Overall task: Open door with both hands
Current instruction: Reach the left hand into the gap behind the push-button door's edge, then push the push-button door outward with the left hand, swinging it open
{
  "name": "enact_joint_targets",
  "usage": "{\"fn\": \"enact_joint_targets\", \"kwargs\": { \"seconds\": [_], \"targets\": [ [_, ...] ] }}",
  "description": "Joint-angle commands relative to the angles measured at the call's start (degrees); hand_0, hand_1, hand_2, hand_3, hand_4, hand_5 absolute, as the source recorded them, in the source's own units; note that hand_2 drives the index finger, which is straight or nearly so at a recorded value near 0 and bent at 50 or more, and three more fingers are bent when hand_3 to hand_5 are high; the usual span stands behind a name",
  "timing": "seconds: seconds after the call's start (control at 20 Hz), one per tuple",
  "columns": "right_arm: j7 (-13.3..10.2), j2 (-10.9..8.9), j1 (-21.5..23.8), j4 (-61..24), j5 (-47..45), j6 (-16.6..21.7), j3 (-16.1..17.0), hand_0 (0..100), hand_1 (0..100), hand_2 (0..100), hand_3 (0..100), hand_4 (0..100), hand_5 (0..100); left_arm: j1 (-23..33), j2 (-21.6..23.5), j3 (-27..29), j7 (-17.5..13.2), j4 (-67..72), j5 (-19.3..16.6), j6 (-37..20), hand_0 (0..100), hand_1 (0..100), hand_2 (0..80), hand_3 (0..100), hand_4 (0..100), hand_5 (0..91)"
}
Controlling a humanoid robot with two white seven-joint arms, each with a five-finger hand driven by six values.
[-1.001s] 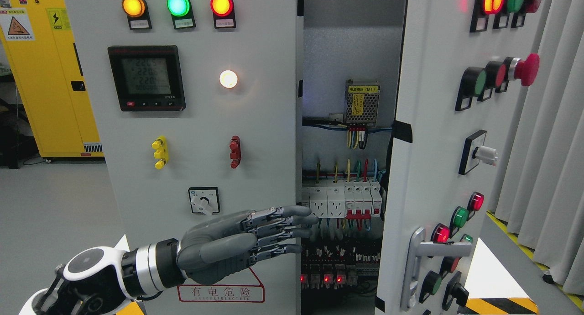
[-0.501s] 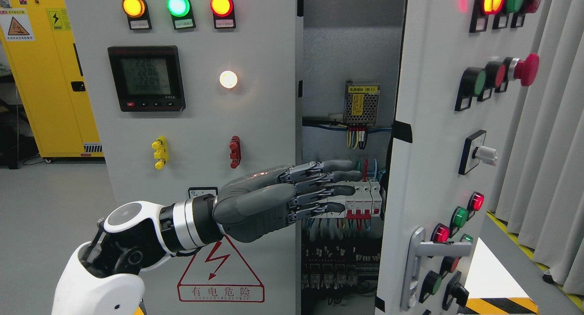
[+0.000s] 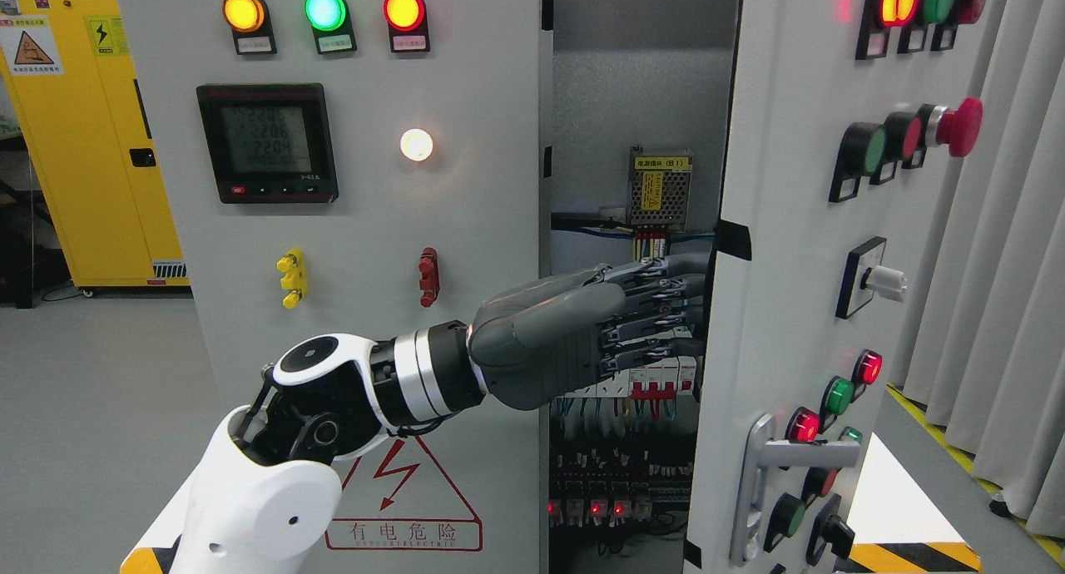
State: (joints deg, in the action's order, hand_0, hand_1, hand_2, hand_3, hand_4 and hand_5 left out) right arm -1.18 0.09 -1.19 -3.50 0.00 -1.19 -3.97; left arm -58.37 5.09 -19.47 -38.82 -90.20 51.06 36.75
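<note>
Here the left hand (image 3: pixel 582 337) reaches from the lower left across the gap of the electrical cabinet. Its fingers (image 3: pixel 657 295) are extended and relaxed, gripping nothing; the fingertips pass behind the inner edge of the right door (image 3: pixel 782 249), so whether they touch it cannot be told. The right door stands ajar, swung toward the near side, with its silver handle (image 3: pixel 778 466) low on the panel and untouched. The left door (image 3: pixel 366 249) is closed, carrying a digital meter (image 3: pixel 267 141) and four lit indicator lamps (image 3: pixel 325 10). Between the doors, circuit breakers (image 3: pixel 657 383) and coloured wiring are exposed. The right hand is out of view.
</note>
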Motion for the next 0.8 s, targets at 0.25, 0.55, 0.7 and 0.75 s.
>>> {"fn": "enact_joint_targets", "kwargs": {
  "seconds": [0.25,0.55,0.7,0.75],
  "targets": [
    [-0.1,1.40,-0.7,0.0,-0.3,0.0,0.3,0,50,4,0,0,0,-1.7,-8.3,-3.6,0.1,5.6,-0.3,0.0,12,56,0.0,0,0,0.0],
    [0.0,1.40,-0.7,0.0,-0.3,0.0,0.3,0,50,4,0,0,0,-1.7,-10.7,-4.5,0.1,5.6,-1.7,0.0,12,56,0.0,0,0,0.0],
    [-0.1,1.40,-0.7,0.0,-0.3,0.0,0.3,0,50,4,0,0,0,-1.7,-12.6,-4.6,0.1,6.2,-2.6,0.1,12,56,0.0,0,0,0.0],
    [-0.1,1.40,-0.7,0.0,-0.3,0.0,0.3,0,50,4,0,0,0,-1.7,-13.0,-4.6,0.1,6.2,-2.6,0.1,12,56,0.0,0,0,0.0]
  ]
}}
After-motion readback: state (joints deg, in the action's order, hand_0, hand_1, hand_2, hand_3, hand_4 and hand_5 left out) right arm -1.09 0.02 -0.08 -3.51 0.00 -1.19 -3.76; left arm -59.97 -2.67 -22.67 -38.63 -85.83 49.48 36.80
